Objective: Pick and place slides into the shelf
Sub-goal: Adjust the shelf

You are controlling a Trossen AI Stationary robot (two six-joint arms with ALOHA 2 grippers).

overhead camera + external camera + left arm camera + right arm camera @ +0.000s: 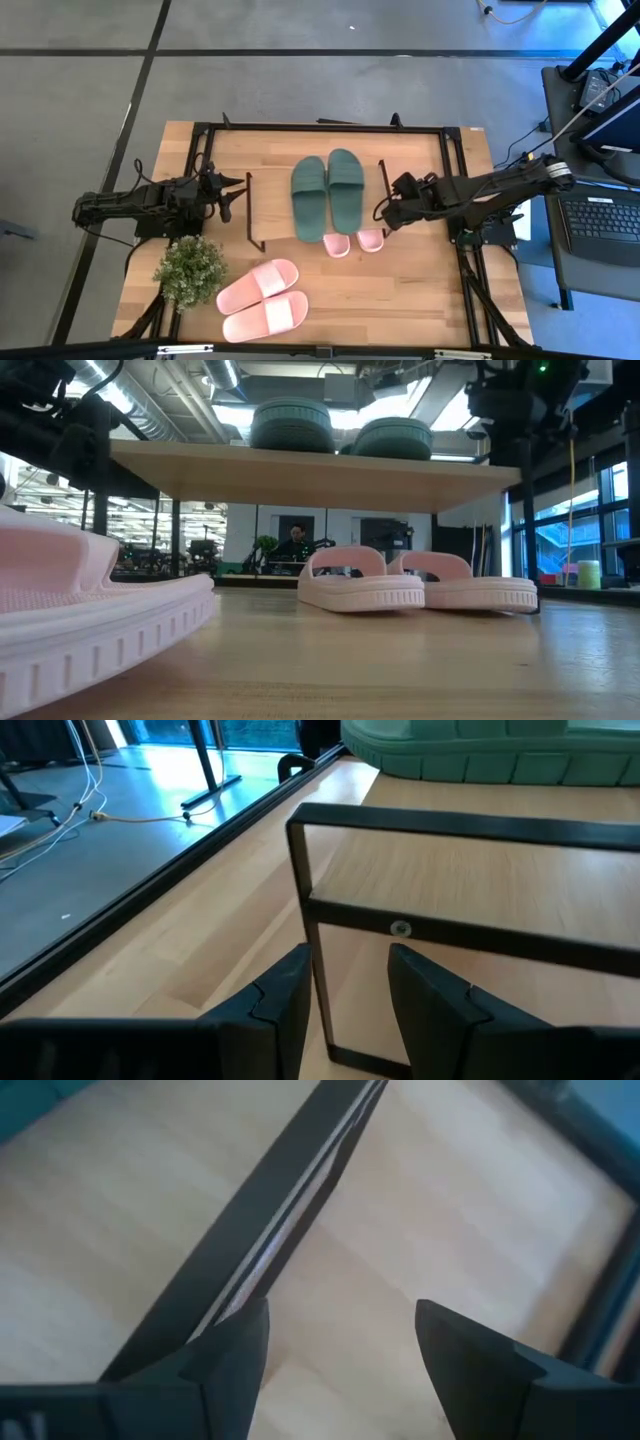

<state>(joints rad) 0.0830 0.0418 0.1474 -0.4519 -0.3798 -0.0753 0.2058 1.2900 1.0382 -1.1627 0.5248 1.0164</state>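
Note:
Two dark green slides [325, 190] lie side by side, soles down, on the shelf's plank top [320, 470]. Two light pink slides [360, 585] [465, 588] rest on the table under the shelf, their ends poking out toward the near edge [352, 242]. Two more pink slides [262, 300] lie on the table at the near left. My left gripper [235, 195] stands open at the shelf's left wire leg [310, 910], holding nothing. My right gripper [385, 212] is open, tipped down above the shelf's right edge [270, 1230], also holding nothing.
A small potted plant [190, 268] stands at the near left, beside the pink pair. A black metal frame [460, 250] runs around the table. A laptop [605, 220] sits on a bench to the right. A person [295, 540] shows far off in the room.

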